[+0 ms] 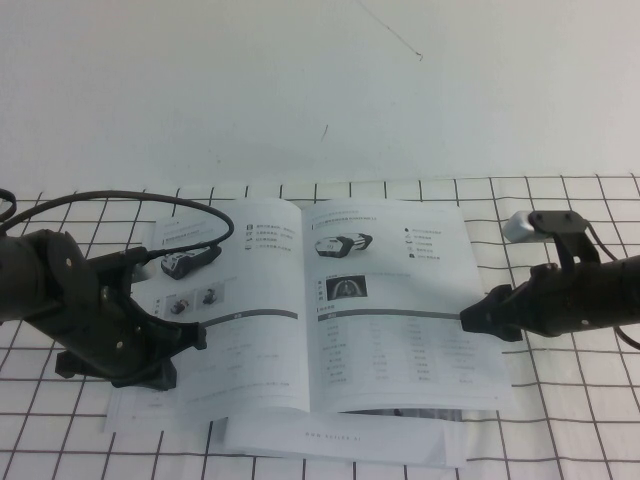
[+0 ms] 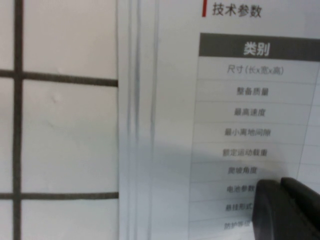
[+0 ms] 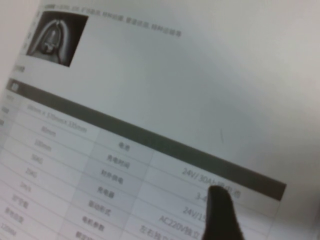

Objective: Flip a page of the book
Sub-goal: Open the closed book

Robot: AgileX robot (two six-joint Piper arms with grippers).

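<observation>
The book (image 1: 270,330) lies open and flat on the gridded table. Its right-hand page (image 1: 400,350) shows a white-and-black vehicle, a dark inset photo and a table under a grey bar; the same page (image 3: 175,75) fills the right wrist view. My right gripper (image 1: 468,320) sits at that page's outer edge, open. One dark fingertip (image 3: 220,210) hovers over the table rows, and the other finger is out of sight. My left gripper (image 1: 165,375) rests on the lower left-hand page, its two fingers (image 2: 285,212) shut together with nothing between them.
A plain white booklet (image 1: 340,445) sticks out from under the book at the front. A black cable (image 1: 190,205) loops over the left page's top. The gridded table (image 1: 560,420) extends right and front. A white wall stands behind.
</observation>
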